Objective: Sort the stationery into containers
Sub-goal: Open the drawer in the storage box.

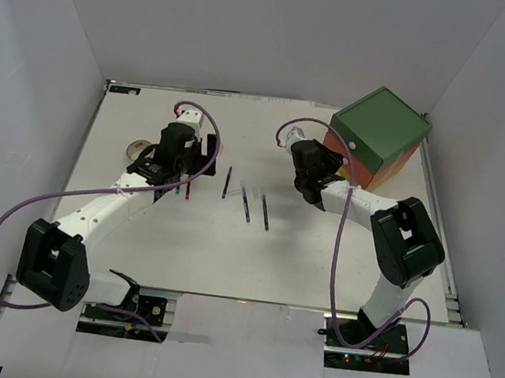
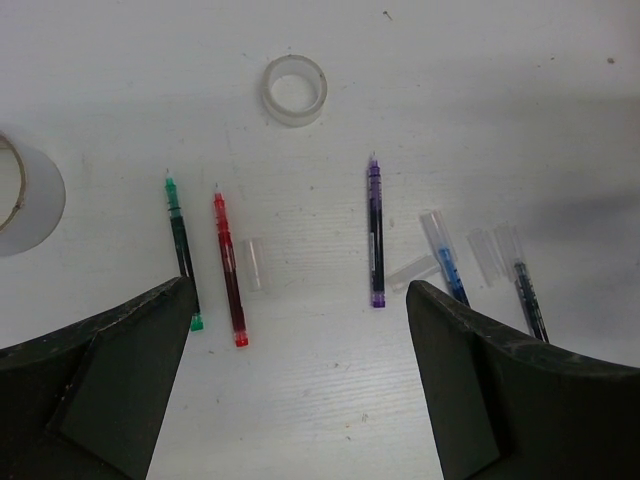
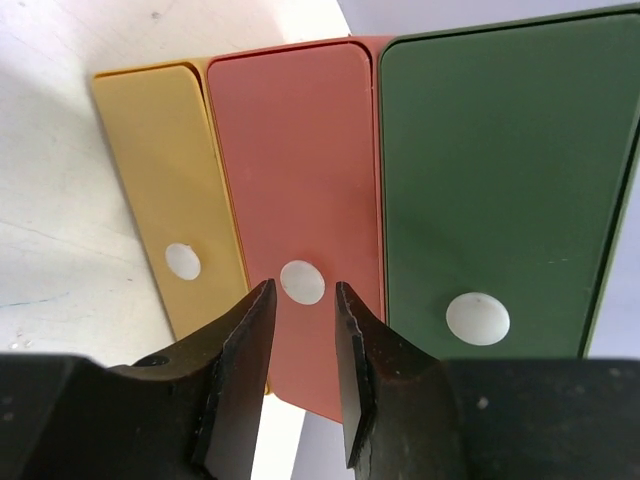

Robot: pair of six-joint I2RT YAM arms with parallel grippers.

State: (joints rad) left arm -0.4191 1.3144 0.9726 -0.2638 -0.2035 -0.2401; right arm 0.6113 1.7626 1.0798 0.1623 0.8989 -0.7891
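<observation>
Chest (image 3: 290, 150) front in right wrist view, pens (image 2: 376, 235) in left

A white table (image 1: 162, 252) lies scuffed and dotted with small dark specks (image 2: 386, 14). Plain white walls (image 1: 254, 23) rise from its far, left and right edges. A metal rail (image 1: 446, 268) runs along its right edge, and a glossy white panel (image 1: 241, 358) covers the strip at its near edge.

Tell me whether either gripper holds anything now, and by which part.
Nothing is held. The left gripper hangs open above the pens; the right gripper, jaws apart, sits short of the knob of the orange-red drawer.
</observation>
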